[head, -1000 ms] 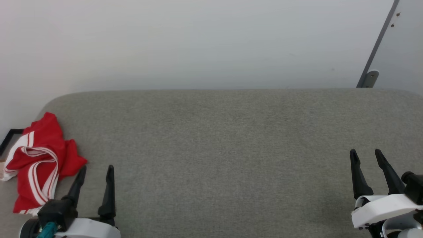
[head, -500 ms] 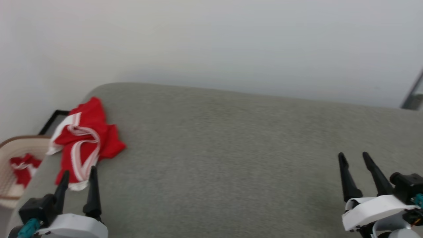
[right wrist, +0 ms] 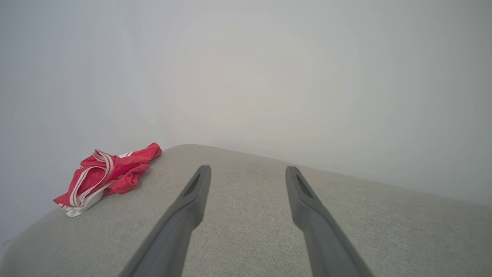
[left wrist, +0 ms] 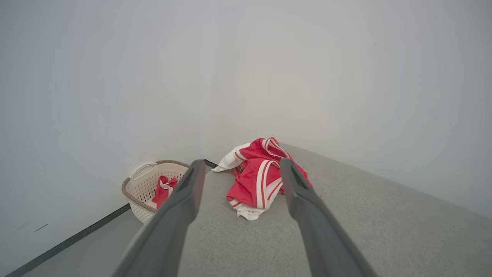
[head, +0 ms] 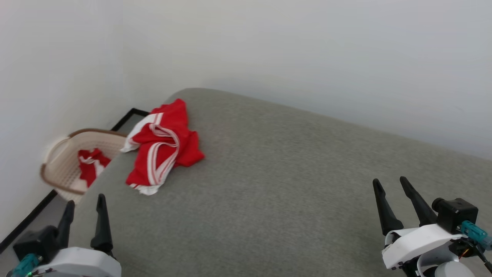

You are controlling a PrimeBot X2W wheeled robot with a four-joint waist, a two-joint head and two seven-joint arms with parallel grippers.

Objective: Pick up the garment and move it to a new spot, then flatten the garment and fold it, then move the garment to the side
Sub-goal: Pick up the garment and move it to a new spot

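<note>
The garment, a red jersey with white sleeves and striped trim, lies crumpled at the far left corner of the grey padded surface; its print is hidden in the folds. It also shows in the left wrist view as the garment and in the right wrist view as the garment. My left gripper is open at the lower left, short of the garment, nothing between its fingers. My right gripper is open at the lower right, far from the garment.
A beige laundry basket with another red and white cloth in it stands on the floor beyond the surface's left edge, against the white wall. The basket shows left of my left fingers. A black baseboard strip runs along the floor.
The head camera has swung left, so the garment and basket now sit further right in view. Both grippers stay open; the garment itself has not moved.
</note>
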